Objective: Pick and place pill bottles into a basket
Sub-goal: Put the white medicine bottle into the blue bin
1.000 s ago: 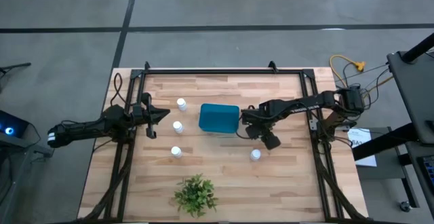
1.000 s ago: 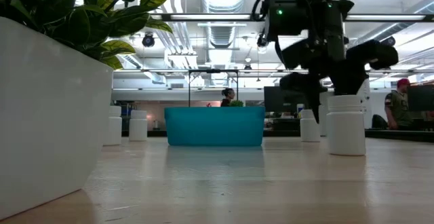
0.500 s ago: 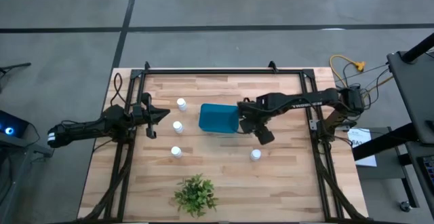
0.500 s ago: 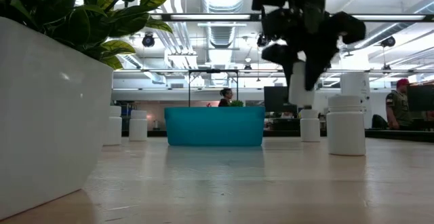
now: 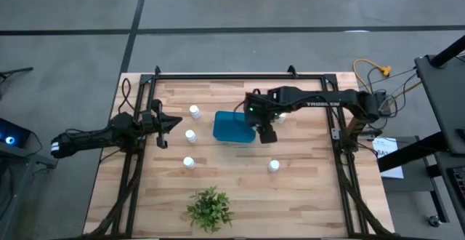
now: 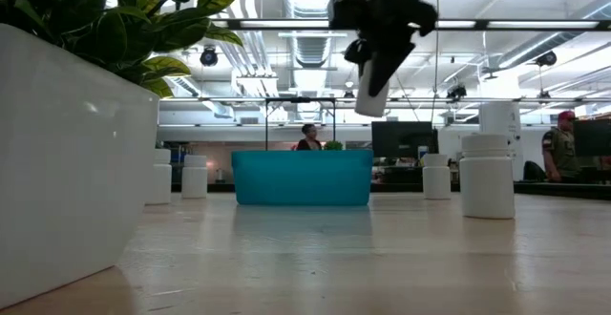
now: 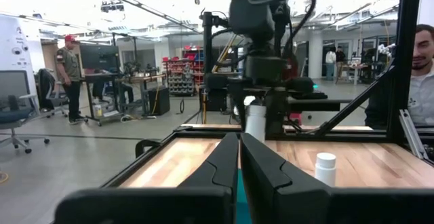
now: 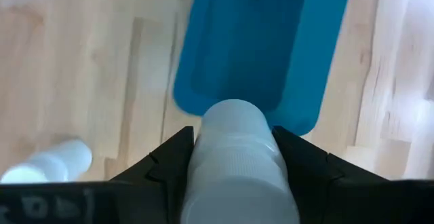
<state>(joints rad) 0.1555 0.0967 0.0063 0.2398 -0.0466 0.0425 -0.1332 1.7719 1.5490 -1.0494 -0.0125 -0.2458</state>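
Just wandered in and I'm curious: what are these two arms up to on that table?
The right tool holds a small white pill bottle in the air by the blue basket, which looks empty. Five more bottles stand on the wooden table, three left of the basket and two to its right. The left tool waits shut at the table's left edge. A potted plant sits in front.

One white pill bottle (image 6: 373, 90) is held tilted above the teal basket (image 5: 233, 126); five other bottles (image 5: 189, 163) are stood upright nearby.
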